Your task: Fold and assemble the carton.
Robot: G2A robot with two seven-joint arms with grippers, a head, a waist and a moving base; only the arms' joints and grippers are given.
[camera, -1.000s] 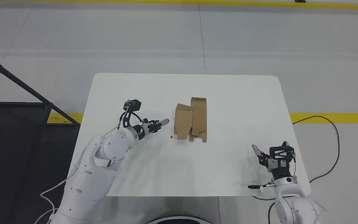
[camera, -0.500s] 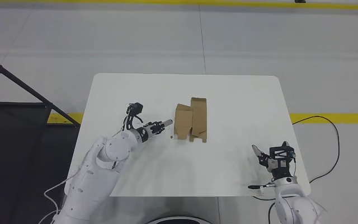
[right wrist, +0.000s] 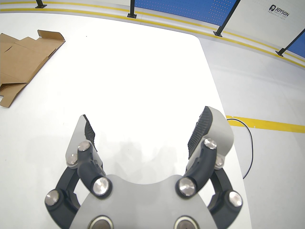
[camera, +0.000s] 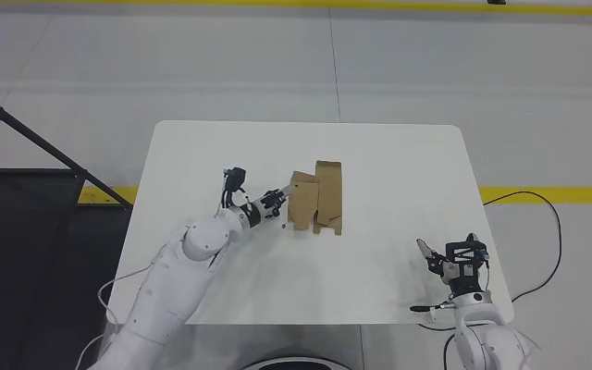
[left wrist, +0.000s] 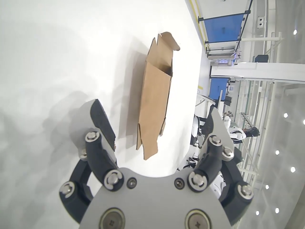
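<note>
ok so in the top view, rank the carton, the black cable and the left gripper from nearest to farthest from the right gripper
1. black cable, on the floor just past the table edge by the right gripper
2. carton, mid-table
3. left gripper, at the carton's far side

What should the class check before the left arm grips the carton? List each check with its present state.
1. Open left gripper: ok.
2. In line with it, the carton: ok.
3. Fingertip contact with the carton's edge: not yet.
4. Open right gripper, apart from the carton: ok.
5. Room between the carton and the edges of the table: ok.
6. Assembly of the carton: not ok, its end flaps are still open.
</note>
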